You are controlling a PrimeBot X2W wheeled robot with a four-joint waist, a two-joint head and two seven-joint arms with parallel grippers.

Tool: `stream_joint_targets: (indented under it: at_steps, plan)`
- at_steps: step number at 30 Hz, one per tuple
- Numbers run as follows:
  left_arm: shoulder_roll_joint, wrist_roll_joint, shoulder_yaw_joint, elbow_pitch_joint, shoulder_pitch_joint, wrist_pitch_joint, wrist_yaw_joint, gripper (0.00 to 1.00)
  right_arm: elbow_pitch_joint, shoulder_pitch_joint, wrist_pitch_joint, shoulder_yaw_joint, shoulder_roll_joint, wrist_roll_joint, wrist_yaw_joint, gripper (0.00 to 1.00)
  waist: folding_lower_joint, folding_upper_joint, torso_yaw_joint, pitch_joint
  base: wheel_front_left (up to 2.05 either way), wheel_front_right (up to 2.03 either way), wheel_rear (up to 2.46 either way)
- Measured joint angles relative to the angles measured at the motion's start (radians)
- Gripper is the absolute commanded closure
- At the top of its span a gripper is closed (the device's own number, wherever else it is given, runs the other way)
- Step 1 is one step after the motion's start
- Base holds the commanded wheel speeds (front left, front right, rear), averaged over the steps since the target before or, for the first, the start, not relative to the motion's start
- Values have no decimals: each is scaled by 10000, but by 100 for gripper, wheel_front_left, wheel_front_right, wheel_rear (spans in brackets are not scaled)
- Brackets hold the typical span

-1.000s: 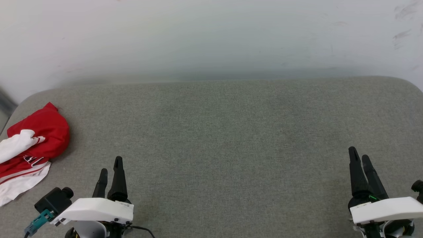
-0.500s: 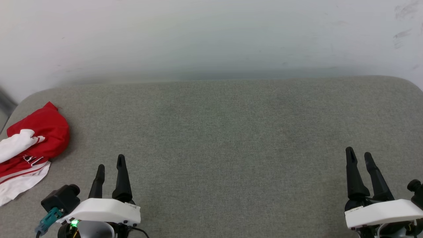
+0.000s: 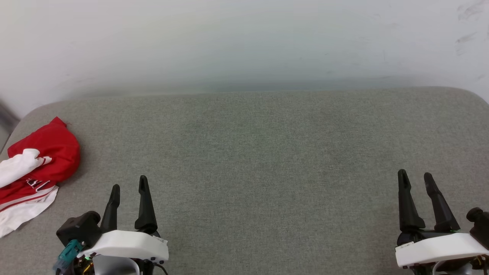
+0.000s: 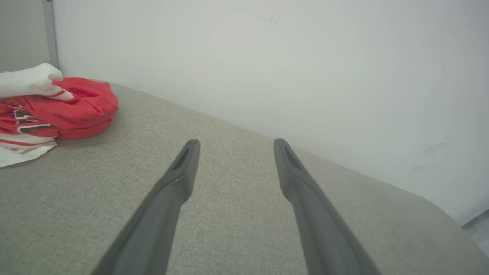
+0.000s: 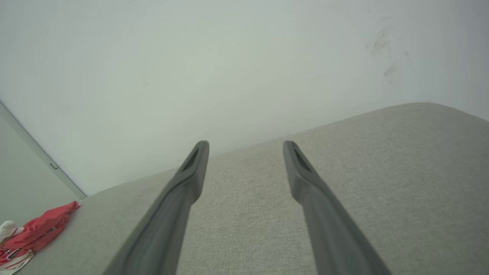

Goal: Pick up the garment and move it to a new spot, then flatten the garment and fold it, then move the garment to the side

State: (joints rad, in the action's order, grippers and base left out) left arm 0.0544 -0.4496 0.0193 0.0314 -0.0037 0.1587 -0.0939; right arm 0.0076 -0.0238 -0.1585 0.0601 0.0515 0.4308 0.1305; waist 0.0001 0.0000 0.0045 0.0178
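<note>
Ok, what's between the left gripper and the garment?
Nothing, just bare grey cushion from the left gripper to the garment; head and left wrist views show it.

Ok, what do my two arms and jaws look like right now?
Both arms end in white shells, left arm and right arm, each carrying two long, tapering black jaws with slotted tips. A black camera block with a teal connector sits beside the left shell.

The bright red jersey shirt with white sleeves (image 3: 42, 152) runs off the left edge in the head and left wrist views, its lettering (image 3: 37, 184) creased and unreadable, and the head view's bottom edge cuts off the white housings (image 3: 126, 244) behind the left gripper (image 3: 128, 182) and right gripper (image 3: 415, 173).
</note>
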Motion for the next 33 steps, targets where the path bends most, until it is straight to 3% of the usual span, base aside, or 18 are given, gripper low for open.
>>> stream_joint_targets:
  at_steps: [33]
  plan:
    - [-25,2694,98,-286,297,725,324,0,-412,-338,-709,-217,0,-2299,2,0,0,0,16,23,0,0,0]
